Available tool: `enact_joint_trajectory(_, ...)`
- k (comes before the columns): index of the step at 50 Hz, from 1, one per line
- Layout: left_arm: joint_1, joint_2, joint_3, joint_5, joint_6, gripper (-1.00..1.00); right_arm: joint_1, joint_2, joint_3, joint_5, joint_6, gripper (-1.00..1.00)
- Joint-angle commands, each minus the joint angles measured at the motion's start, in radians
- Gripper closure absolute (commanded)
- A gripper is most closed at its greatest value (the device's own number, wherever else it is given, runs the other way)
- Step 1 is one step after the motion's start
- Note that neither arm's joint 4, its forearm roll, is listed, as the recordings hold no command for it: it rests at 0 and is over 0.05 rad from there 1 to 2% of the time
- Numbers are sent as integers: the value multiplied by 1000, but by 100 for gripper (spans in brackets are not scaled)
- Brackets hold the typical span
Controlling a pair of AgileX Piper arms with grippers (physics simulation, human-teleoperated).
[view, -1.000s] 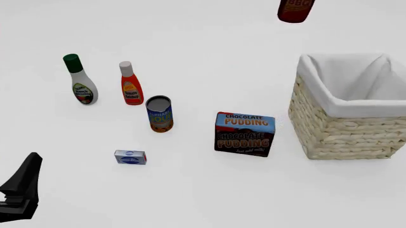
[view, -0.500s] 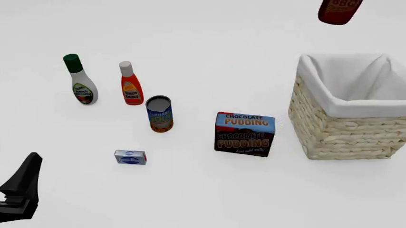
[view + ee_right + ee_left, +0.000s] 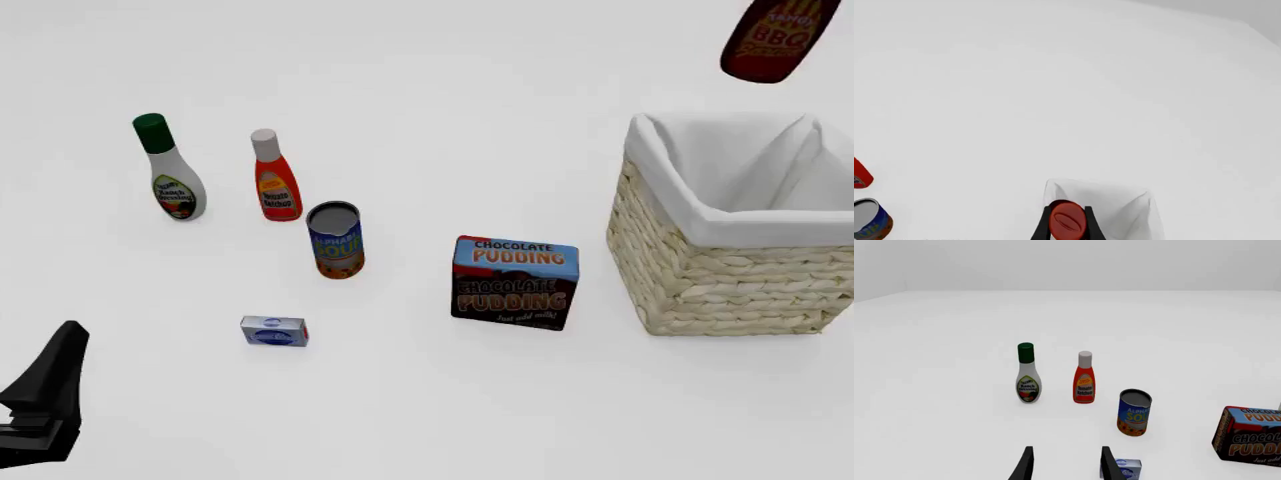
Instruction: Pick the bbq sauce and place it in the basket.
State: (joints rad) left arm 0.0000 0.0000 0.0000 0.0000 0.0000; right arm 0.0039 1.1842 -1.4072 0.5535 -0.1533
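- The pick looks done: the bbq sauce (image 3: 777, 42) hangs in the air above the basket's (image 3: 694, 270) far edge, clear of the desk (image 3: 400, 400).
- Left to do: lower it and let go inside the white lining.
- The right gripper (image 3: 1069, 223) is clamped on the bottle just under its red cap.
- The left gripper (image 3: 1064, 465) idles with fingers apart, holding nothing.
- The bottle is dark brown-red, tilted, with an orange "BBQ" label.

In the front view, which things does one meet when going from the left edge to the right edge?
Left end effector → ranch dressing bottle → ketchup bottle → alphabet soup can → chocolate pudding box → basket, with the bbq sauce held in the air above it.
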Motion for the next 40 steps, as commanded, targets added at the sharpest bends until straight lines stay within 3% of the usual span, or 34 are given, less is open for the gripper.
enact_joint_trajectory(1,0,0,0,0,0,-100,-55,-42,72,-23,15,100)
enact_joint_trajectory(18,0,0,0,0,0,-100,-116,-57,169,-61,25,100)
enact_joint_trajectory(40,0,0,0,0,0,-100,-162,-12,270,-130,-1,100)
